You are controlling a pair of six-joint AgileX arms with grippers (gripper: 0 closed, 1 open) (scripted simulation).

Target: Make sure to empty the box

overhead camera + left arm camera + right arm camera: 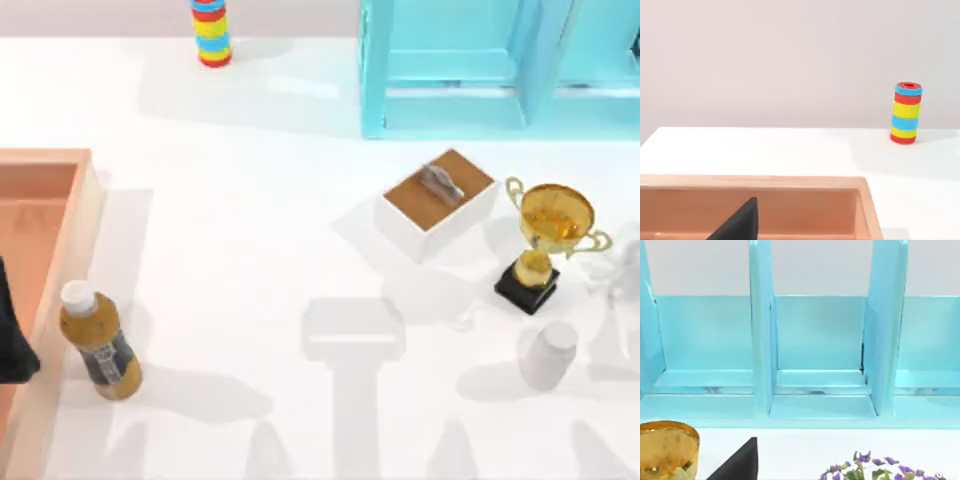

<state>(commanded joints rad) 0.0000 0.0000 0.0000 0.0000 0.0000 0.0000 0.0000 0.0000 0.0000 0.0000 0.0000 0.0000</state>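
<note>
The box (40, 290) sits at the left edge of the table (260, 260) in the top view, its pale wall running down toward the near side and its orange-brown floor looking bare as far as I can see. A bottle (98, 342) of amber liquid lies just outside that wall on the table, so I judge it no longer counts as contents. A dark shape at the far left over the box floor is my left claw (12, 340); I cannot tell whether its fingers are spread or pressed together. Further right stand a white box with a brown lid (437, 203), a gold trophy (547, 243) and a blue shelf (500, 65); a striped cylinder (211, 32) stands at the back.

From the left wrist, I look across the box's far wall (750, 182) with nothing visible inside.

From the right wrist, the shelf bays (820, 355) face me, with the trophy rim (667, 447) and purple flowers (875, 467) close by. The right arm seems parked there.
</note>
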